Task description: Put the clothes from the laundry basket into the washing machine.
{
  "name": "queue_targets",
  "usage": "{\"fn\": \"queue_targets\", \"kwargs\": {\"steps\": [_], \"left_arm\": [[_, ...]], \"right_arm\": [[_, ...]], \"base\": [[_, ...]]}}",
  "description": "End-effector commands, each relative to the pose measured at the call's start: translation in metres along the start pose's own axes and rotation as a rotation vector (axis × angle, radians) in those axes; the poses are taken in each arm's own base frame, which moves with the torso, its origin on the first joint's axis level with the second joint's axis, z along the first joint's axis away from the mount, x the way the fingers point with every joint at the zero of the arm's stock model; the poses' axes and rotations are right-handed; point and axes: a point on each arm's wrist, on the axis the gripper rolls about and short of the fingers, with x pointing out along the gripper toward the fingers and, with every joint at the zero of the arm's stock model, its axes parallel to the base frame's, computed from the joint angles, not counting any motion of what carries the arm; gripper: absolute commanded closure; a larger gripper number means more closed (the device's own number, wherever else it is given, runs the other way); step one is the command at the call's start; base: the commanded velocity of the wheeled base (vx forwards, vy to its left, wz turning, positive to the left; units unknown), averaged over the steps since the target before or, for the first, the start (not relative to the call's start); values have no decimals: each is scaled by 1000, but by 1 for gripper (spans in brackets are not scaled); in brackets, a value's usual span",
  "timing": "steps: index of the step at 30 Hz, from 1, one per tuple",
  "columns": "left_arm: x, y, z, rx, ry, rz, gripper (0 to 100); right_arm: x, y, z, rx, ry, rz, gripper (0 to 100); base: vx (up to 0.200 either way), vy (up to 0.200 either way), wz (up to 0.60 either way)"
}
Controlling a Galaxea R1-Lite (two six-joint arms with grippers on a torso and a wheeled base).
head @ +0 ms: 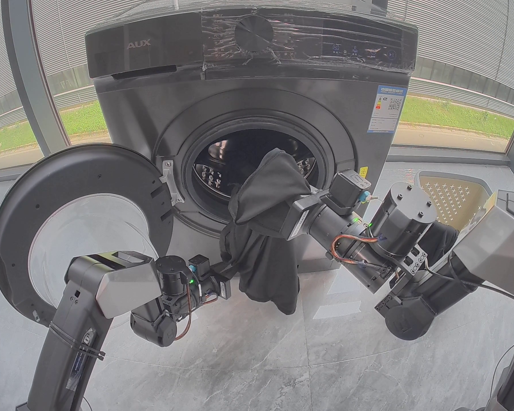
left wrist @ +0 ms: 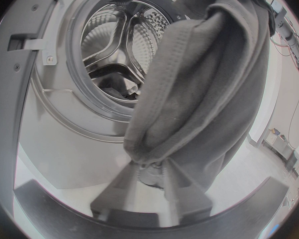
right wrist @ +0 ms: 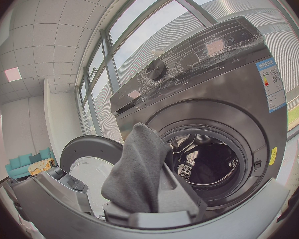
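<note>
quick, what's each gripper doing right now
left gripper: closed on the lower end of the dark garment
right gripper: closed on the dark garment

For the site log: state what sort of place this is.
Probably a demo or lab room in an office-type building, not a home laundry: the washing machine stands on polished stone floor before floor-to-ceiling windows, with a teal sofa across the open room.

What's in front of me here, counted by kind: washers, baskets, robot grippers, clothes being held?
washing machine: 1
laundry basket: 1
grippers: 2, left gripper and right gripper
dark garment, held: 1
Total: 5
</note>
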Motion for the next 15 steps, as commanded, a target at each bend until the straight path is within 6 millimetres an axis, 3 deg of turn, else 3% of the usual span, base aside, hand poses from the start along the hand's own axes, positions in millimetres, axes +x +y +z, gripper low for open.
{"fn": "queue_targets", "kwargs": {"steps": [1, 5, 8, 11, 15], "left_arm": [[0, 0, 3, 2, -9, 0, 100], [-2, -1, 12, 7, -19, 1, 100], [-9, -5, 33, 14, -43, 6, 100], [-14, -10, 46, 18, -54, 0, 100], [-34, -29, 80, 29, -77, -28, 100]], "right_arm": [[0, -3, -1, -2, 3, -8, 100], [-2, -9, -2, -7, 13, -23, 100], [-4, -29, -13, -18, 44, -67, 100], [-6, -35, -16, -22, 55, -82, 100], [-19, -45, -22, -25, 91, -93, 100]], "base": [[0, 0, 0], [0, 0, 0], [0, 0, 0], [0, 0, 0], [0, 0, 0]]}}
